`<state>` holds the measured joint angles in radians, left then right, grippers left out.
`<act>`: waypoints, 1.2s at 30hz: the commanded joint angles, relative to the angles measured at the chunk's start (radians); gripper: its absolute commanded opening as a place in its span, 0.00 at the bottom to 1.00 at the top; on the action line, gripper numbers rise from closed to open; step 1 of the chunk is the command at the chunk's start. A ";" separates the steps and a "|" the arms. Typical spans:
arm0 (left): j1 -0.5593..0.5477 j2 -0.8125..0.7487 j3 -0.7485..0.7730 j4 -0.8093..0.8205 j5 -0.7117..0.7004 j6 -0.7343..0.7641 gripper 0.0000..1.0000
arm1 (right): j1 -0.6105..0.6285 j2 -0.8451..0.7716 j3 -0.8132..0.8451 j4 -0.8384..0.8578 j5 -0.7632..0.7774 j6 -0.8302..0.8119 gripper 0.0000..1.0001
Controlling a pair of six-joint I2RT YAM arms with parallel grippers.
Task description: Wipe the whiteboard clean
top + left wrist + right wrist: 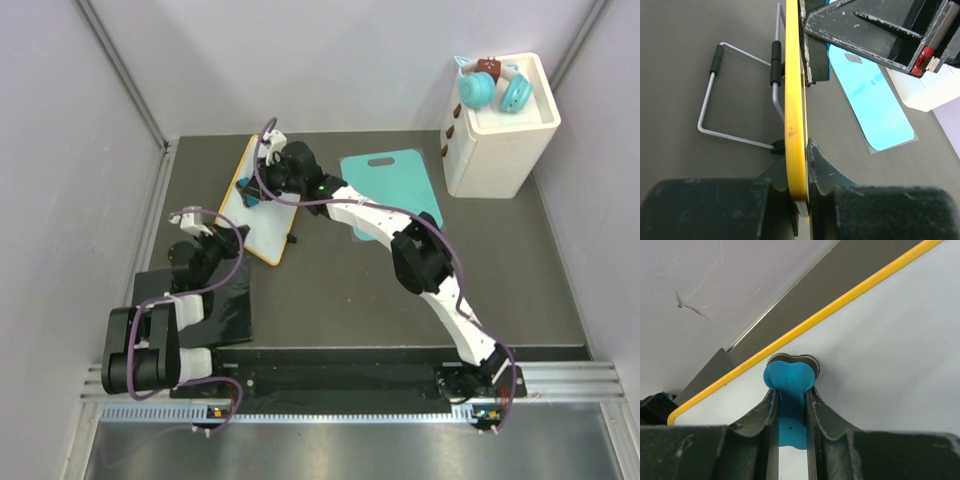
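Note:
The whiteboard (262, 222) stands propped at an angle at the table's back left, its white face (890, 350) blank where it shows, with a yellow-orange frame (794, 100). My left gripper (802, 167) is shut on the frame's near edge; the top view has that gripper (218, 232) at the board's lower left side. My right gripper (791, 390) is shut on a blue eraser (790, 380), whose dark felt pad presses flat against the board's face close to the frame. In the top view the right gripper (256, 192) sits over the board's upper left part.
A wire stand (735, 95) sticks out behind the board. To the board's right a teal cutting board (395, 180) lies flat. A white box (500, 135) holding teal and brown items stands at the back right. A black mat (215, 310) lies near the left arm's base.

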<state>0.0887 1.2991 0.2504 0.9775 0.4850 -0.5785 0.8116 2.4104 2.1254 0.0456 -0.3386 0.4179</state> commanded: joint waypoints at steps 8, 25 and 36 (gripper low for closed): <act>-0.079 0.032 -0.005 -0.069 0.268 0.138 0.00 | -0.001 0.170 0.171 -0.052 0.364 0.070 0.00; -0.086 0.032 0.000 -0.077 0.264 0.146 0.00 | -0.246 0.302 0.213 -0.043 0.118 0.397 0.00; -0.084 0.031 0.003 -0.086 0.257 0.152 0.00 | -0.181 -0.019 -0.255 0.062 0.189 0.312 0.00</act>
<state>0.0475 1.3136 0.2684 0.9932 0.5575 -0.4530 0.5274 2.5229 1.9568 0.0875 -0.1371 0.7605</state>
